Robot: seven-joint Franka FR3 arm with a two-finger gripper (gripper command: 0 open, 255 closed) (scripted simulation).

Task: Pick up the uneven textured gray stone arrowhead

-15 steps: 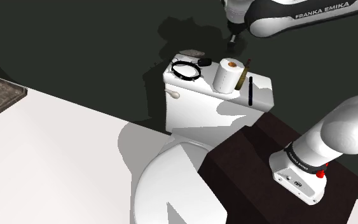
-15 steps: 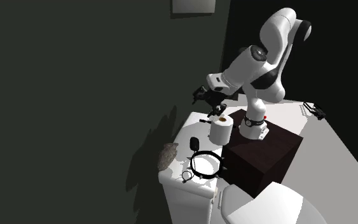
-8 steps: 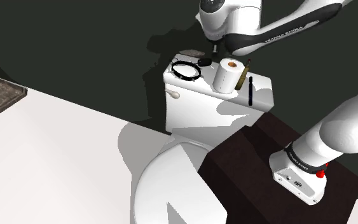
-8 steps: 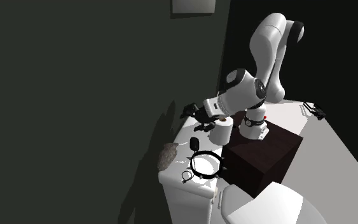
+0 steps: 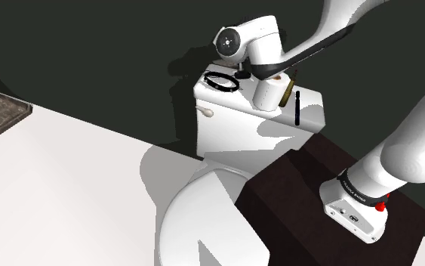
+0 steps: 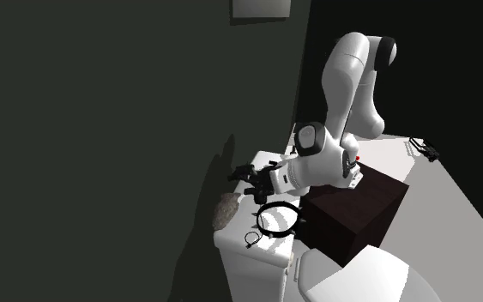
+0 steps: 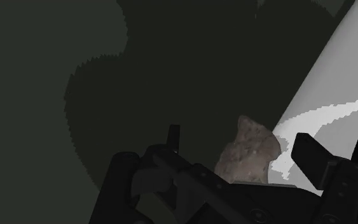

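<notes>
The arrowhead (image 6: 226, 210) is a rough grey-brown stone lying at the far end of the white toilet tank lid (image 6: 244, 253), against the dark wall. In the wrist view the stone (image 7: 247, 156) sits just ahead of my gripper (image 7: 239, 141), between the lines of the two fingers and untouched by them. My gripper (image 6: 241, 172) hovers a little above and beside the stone, open and holding nothing. In the shoulder view my hand (image 5: 248, 41) covers the stone's end of the tank.
On the tank lid lie a black spiked ring (image 5: 220, 81), a toilet roll (image 5: 266, 94), a brown bottle (image 5: 287, 88) and a black pen (image 5: 297, 107). The dark wall stands right behind the tank. The toilet seat lid (image 5: 203, 219) and my dark stand (image 5: 294, 196) are below.
My arm has swung down and toward the shoulder view's left, from above the toilet roll to the tank's stone end. The things on the lid have not moved.
</notes>
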